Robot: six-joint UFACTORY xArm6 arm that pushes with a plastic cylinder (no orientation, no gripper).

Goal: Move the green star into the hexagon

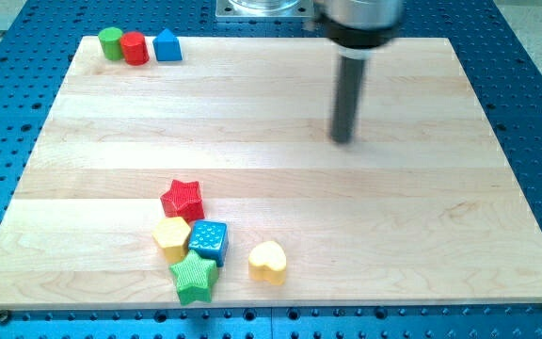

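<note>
The green star [194,278] lies near the view's bottom edge of the wooden board, left of centre. The yellow hexagon [171,235] sits just above and to its left, close to it or touching. A blue cube [209,239] touches the star's upper right. A red star [183,199] sits above the hexagon. My tip [344,139] moves over the board in the upper right part, far from this cluster, up and to the right of it.
A yellow heart [267,263] lies right of the green star. A green cylinder [111,42], a red cylinder [135,47] and a blue block [167,45] stand in a row at the board's top left corner. The board [280,188] lies on a blue perforated table.
</note>
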